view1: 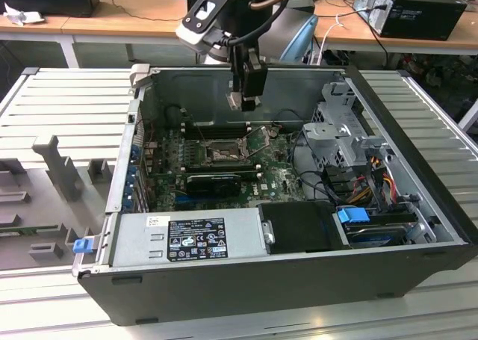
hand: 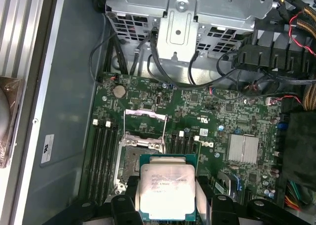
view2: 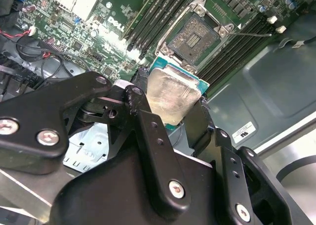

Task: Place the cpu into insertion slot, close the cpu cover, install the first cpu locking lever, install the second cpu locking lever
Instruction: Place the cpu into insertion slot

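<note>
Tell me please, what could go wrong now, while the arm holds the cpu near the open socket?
1. The tool grips the cpu by two thin edges only; it might slip and drop on the board.
2. The insertion slot has its pin field bare; a skewed or shifted landing could bend pins.
3. The cpu cover stands open beside the slot; the tool could catch it.
</note>
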Controlling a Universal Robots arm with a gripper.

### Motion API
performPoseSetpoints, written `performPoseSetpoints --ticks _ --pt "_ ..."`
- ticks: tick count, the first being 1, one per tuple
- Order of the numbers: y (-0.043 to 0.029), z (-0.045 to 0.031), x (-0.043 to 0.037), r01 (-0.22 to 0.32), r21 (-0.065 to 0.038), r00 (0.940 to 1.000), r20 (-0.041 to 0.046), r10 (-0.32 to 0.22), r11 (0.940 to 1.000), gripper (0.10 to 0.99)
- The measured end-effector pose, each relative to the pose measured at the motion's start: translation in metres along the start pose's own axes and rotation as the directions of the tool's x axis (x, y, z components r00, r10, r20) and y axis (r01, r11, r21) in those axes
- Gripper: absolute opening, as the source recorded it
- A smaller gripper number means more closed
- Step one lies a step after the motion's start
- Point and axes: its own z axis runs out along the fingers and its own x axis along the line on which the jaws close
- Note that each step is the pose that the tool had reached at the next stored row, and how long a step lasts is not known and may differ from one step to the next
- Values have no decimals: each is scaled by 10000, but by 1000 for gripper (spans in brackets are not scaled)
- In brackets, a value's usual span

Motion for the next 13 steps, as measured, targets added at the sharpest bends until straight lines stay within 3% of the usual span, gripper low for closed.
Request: performPoseSetpoints --ticks 13 --pt "-12 117 -1 -276 1 9996 40 276 9996 537"
